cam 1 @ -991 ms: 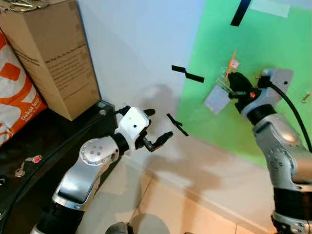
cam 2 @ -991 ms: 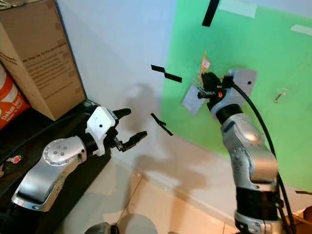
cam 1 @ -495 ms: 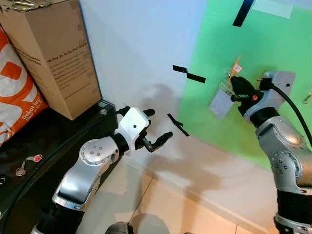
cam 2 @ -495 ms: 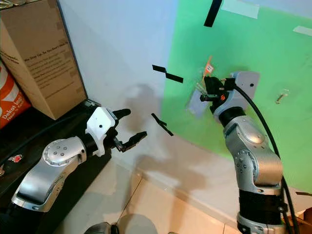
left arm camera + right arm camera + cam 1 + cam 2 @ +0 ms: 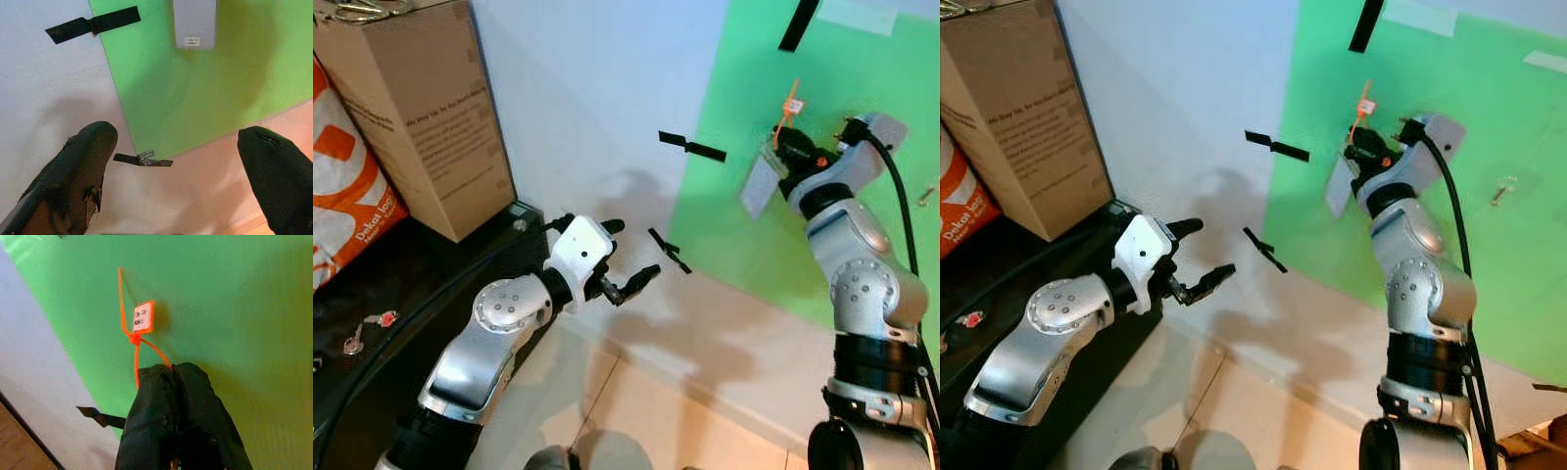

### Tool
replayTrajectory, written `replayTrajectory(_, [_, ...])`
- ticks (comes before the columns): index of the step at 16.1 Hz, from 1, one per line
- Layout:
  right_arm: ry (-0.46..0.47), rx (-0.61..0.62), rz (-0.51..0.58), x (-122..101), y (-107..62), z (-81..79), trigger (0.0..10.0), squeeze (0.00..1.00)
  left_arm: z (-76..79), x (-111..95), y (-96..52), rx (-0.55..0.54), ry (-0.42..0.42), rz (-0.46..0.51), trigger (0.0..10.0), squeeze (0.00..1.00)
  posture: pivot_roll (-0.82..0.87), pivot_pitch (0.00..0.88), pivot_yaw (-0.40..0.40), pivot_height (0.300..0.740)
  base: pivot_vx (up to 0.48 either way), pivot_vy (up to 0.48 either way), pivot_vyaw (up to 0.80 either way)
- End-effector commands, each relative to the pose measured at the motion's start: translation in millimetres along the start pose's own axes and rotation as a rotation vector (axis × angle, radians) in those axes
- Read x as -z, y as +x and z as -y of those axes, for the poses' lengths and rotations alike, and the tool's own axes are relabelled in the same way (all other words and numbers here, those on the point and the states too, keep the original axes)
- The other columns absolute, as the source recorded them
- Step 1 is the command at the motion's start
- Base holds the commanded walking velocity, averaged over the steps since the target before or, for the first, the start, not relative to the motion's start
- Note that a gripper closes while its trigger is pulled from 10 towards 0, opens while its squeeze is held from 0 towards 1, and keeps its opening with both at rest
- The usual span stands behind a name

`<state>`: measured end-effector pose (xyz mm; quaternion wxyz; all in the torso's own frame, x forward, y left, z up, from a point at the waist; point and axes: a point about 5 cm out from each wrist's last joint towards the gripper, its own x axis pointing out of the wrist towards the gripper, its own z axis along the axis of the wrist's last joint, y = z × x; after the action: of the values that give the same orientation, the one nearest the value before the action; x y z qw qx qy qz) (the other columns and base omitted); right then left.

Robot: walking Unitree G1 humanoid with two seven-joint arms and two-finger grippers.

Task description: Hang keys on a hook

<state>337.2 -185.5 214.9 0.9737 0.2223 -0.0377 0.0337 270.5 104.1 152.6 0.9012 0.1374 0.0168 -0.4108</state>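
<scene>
A: Right gripper, upper right in the head view, pinches the orange key tag against the green board — hook possibly hidden.

B: Releasing blind drops it. Left gripper — fingers spread, empty.

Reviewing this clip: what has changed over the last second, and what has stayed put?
The right gripper, shut on the orange key tag, has risen and pushed closer to the green board, its forearm turning more upright; the grey card hanging from it came up too. The left gripper stays open and unmoved in front of the wall. The cardboard box and the keys on the dark shelf are unchanged.
</scene>
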Motion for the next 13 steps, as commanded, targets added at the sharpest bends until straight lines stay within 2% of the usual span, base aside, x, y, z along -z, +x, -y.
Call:
replayTrajectory(1, [0.006, 0.003, 0.013, -3.2, 3.5, -1.7, 10.0, 0.0, -0.6, -1.6, -0.8, -0.007, 0.013, 0.005, 10.0, 0.0, -0.04, 0.0, -0.058, 0.74, 0.0, 0.0, 0.0])
replayTrajectory(3, [0.016, 0.038, -0.019, 4.3, 6.4, 0.8, 10.0, 0.0, -0.5, -1.4, -0.4, -0.005, 0.014, 0.003, 10.0, 0.0, -0.04, 0.0, -0.06, 0.74, 0.0, 0.0, 0.0])
replayTrajectory(4, [-0.027, 0.083, -0.085, 14.0, 5.5, 7.8, 10.0, 0.0, -0.5, -1.4, -0.3, -0.006, 0.015, 0.003, 10.0, 0.0, -0.04, 0.0, -0.061, 0.74, 0.0, 0.0, 0.0])
replayTrajectory(6, [-0.007, 0.099, -0.102, 17.2, 1.3, 13.6, 10.0, 0.0, -0.7, -1.4, -0.5, -0.009, 0.016, 0.003, 10.0, 0.0, -0.04, 0.0, -0.062, 0.74, 0.0, 0.0, 0.0])
replayTrajectory(8, [-0.028, 0.078, -0.129, 18.6, -5.4, 17.2, 10.0, 0.0, -0.9, -1.4, -0.5, -0.009, 0.018, 0.003, 10.0, 0.0, -0.04, 0.0, -0.062, 0.74, 0.0, 0.0, 0.0])
replayTrajectory(13, [0.01, 0.049, -0.099, 12.1, -11.5, 18.3, 10.0, 0.0, -1.0, -1.9, 1.0, -0.004, 0.021, 0.006, 10.0, 0.0, -0.04, 0.0, -0.053, 0.74, 0.0, 0.0, 0.0])
